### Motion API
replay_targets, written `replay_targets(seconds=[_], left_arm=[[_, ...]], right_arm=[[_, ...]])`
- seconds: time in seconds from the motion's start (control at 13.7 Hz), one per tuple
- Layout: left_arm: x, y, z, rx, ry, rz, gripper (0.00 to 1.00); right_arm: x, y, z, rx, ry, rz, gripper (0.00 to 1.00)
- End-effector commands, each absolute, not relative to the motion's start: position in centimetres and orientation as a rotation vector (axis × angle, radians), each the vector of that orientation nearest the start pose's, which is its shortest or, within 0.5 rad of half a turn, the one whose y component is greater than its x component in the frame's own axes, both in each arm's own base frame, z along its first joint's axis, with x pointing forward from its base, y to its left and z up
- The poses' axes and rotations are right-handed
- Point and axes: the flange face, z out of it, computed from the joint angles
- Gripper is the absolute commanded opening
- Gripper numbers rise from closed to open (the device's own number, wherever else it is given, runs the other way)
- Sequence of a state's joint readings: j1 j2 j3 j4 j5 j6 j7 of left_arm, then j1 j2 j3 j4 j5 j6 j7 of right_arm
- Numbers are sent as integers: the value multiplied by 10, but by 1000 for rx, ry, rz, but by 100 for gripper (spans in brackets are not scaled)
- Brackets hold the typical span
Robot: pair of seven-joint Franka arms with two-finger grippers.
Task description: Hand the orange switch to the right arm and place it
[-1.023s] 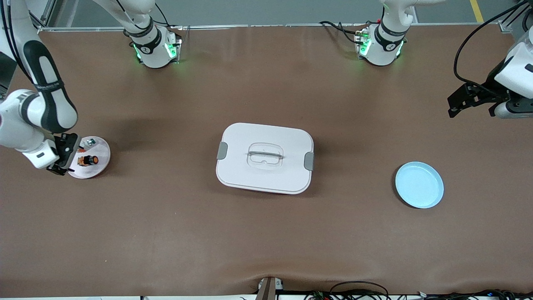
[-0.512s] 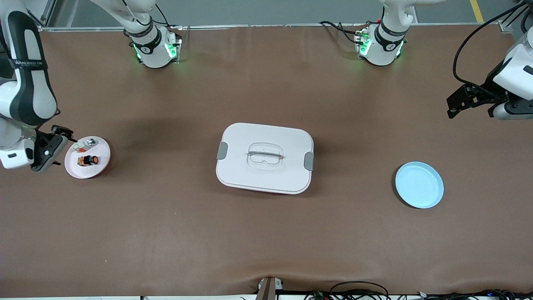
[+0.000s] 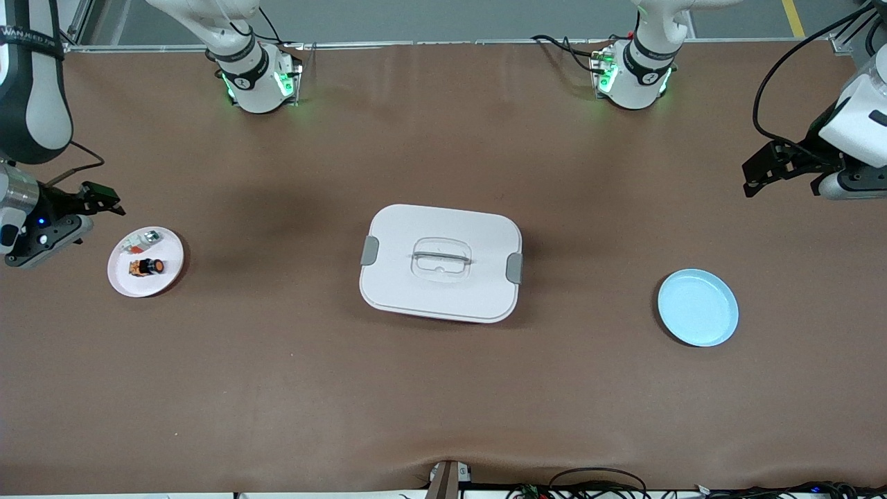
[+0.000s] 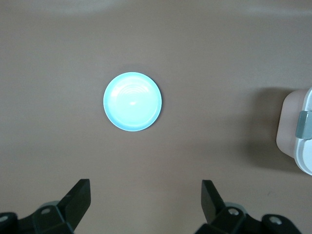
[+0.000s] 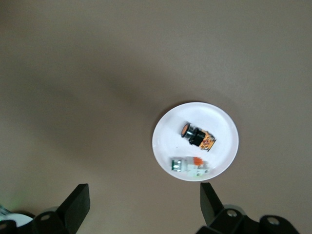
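Lying flat on white plate (image 3: pixel 170 267), orange switch (image 3: pixel 147 266), cap twd centre box (image 3: pixel 441 263)

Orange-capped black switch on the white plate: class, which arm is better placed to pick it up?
Right. Its open tool hangs beside the white plate holding the switch; the left tool is at the table's left-arm end.

White lidded box (image 3: pixel 441 263) occupies table centre; bare brown table (image 3: pixel 277 388) lies around it toward both arms' ends.
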State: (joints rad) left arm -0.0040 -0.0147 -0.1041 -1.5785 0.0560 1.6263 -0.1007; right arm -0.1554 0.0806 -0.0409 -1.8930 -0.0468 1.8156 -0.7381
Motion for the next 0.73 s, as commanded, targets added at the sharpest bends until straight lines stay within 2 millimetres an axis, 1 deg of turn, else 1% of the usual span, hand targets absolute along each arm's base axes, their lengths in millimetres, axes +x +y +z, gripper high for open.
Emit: replay_targets(seconds=[0.0,0.15,0.22,0.29,0.37,0.44,0.58,0.66], left_arm=[[551,-56,635,-3105,34,-94,100],[550,-59,636,-3105,46,-94,100],[548,-68,636,-3104,72,-80,100],[547,-70,635,-3107,72,-66,100],[544,-68,635,-3105,71,-39,100],[542,-67,634,-3103,68,-9,100],[538,-65,634,-3100,62,32,100],[537,-64,634,-3099,59,41,100]], right_arm=[[551,-88,463,-3035,-666,257,100],[557,-65,481,-3084,-473,279,100],[559,-60,489,-3104,-373,282,100],[561,-53,495,-3115,-305,287,100],[565,-39,502,-3124,-300,266,100],[567,-31,507,-3130,-312,250,100],[572,-27,529,-3141,-305,195,100],[570,-26,537,-3139,-301,214,100]])
